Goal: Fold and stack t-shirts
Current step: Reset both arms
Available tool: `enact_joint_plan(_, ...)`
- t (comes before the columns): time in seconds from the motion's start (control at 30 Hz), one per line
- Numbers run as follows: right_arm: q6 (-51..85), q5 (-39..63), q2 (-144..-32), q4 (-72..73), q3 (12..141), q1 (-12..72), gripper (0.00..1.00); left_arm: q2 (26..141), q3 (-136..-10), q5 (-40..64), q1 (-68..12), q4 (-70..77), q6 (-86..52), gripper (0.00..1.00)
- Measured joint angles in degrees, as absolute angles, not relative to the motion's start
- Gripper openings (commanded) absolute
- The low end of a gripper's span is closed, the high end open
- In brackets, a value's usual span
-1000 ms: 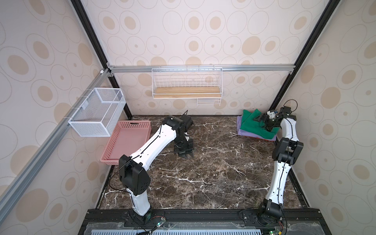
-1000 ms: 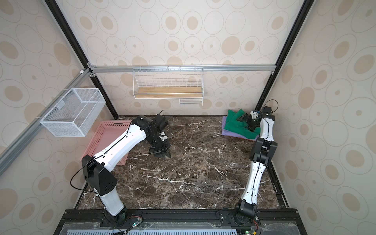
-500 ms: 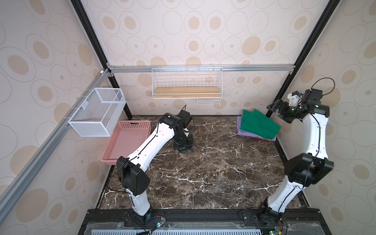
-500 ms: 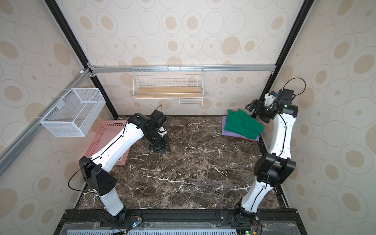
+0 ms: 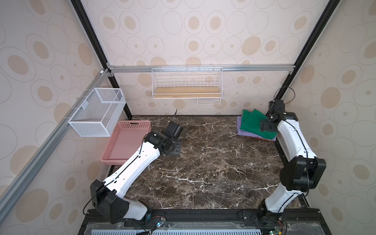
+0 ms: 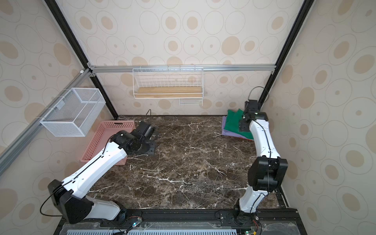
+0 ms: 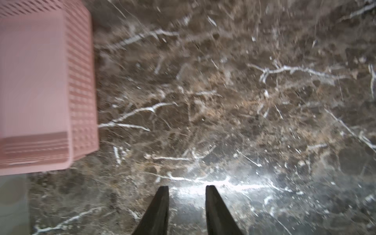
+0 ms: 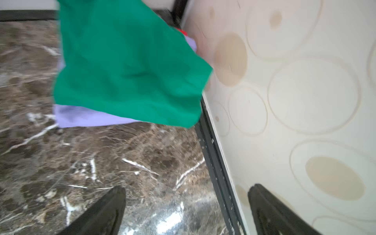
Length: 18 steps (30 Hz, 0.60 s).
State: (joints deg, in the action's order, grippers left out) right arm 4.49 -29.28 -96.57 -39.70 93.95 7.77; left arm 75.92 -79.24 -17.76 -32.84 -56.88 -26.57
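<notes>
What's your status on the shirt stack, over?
Left jaws part open, right jaws wide, both empty. Green t-shirt folded atop lavender t-shirt, red t-shirt edge showing beneath, far right corner. Pink basket empty; nothing blocking.

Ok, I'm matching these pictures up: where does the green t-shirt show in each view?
Top view: green t-shirt in the far right corner of the table.
Top view: same corner, slightly further left in the picture.
Left wrist: not in it.
Right wrist: ahead of the open right gripper, at.
Shared landmark: the lavender t-shirt peeking out beneath it.
</notes>
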Motion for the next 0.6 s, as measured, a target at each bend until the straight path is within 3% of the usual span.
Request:
enact_joint_plan(0.13,-3.7,-33.8,-92.5,-22.5,81.8,19.4,1.0,65.9,-66.9,-35.0,-31.8,-40.5,-17.1,0.67)
enact_joint_plan(0.17,-4.3,-34.2,-92.5,-20.1,79.7,20.2,1.0,64.2,-62.8,-38.6,-30.7,-34.9,-14.5,0.92)
enact_joint_plan(0.2,-4.7,-34.9,-92.5,-18.1,77.7,20.2,1.0,63.4,-59.5,-40.8,-29.3,-30.0,-11.9,0.99)
enact_joint_plan(0.43,-3.9,-43.6,-89.7,-3.7,52.6,18.9,1.0,65.7,-31.2,-40.9,-10.8,8.7,-3.9,0.99)
enact_joint_plan(0.6,-3.0,-44.9,-87.0,3.4,42.1,18.9,1.0,77.3,-29.2,-37.7,-6.8,20.5,-3.6,0.99)
